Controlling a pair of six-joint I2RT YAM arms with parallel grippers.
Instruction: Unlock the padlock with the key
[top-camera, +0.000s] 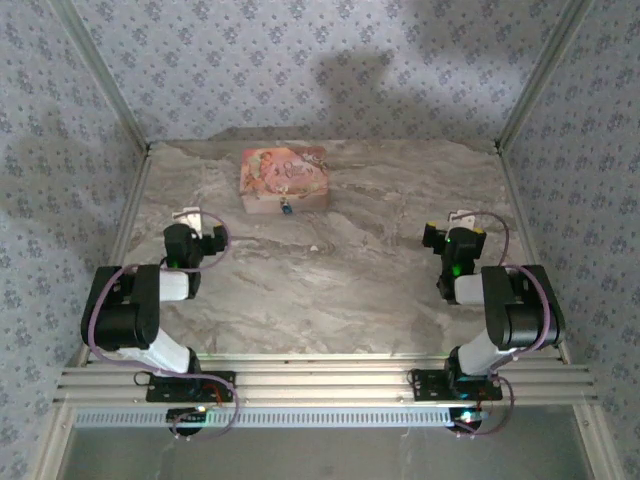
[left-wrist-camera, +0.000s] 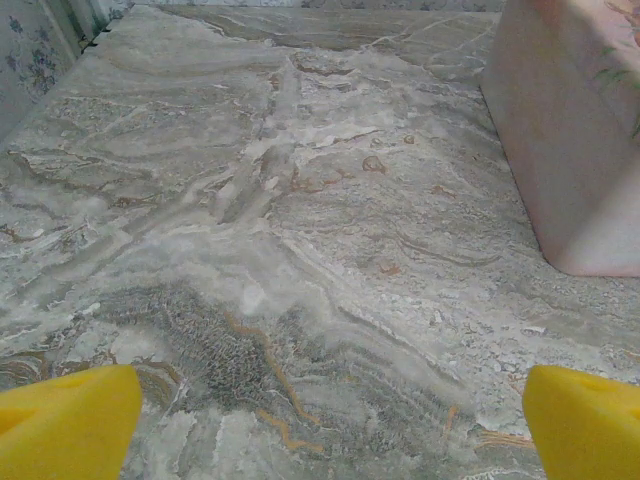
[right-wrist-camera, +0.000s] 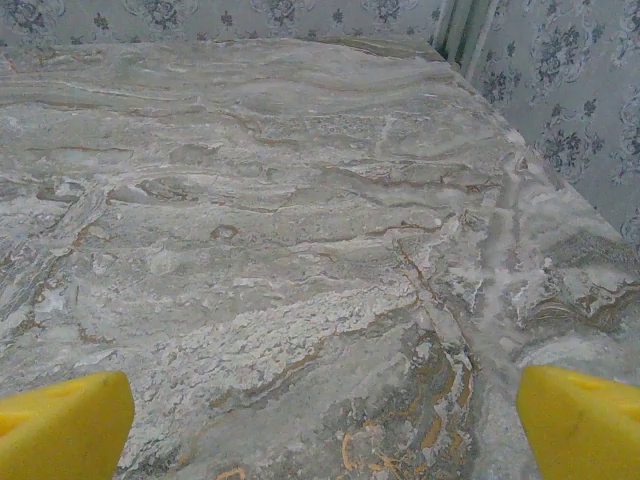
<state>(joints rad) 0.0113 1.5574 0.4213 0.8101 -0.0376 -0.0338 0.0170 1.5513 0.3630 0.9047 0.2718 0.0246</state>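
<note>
Your left claw (left-wrist-camera: 325, 425) and right claw (right-wrist-camera: 320, 425) both hover spread and empty over the counter (top-camera: 330, 290); the padlock (top-camera: 285, 207) sits on the pink box's (top-camera: 285, 175) near face, at 2 o'clock from the left claw, the nearer one.

You have on record a grey-and-tan veined marble-pattern surface (top-camera: 330, 290), a pink floral box (top-camera: 285, 175), a teal-blue padlock (top-camera: 285, 208), yellow left fingers (left-wrist-camera: 65, 420) and right fingers (right-wrist-camera: 60, 425), black arms (top-camera: 125, 310), and pale grey walls (top-camera: 300, 60) printed with blue-grey flower sprigs.
</note>
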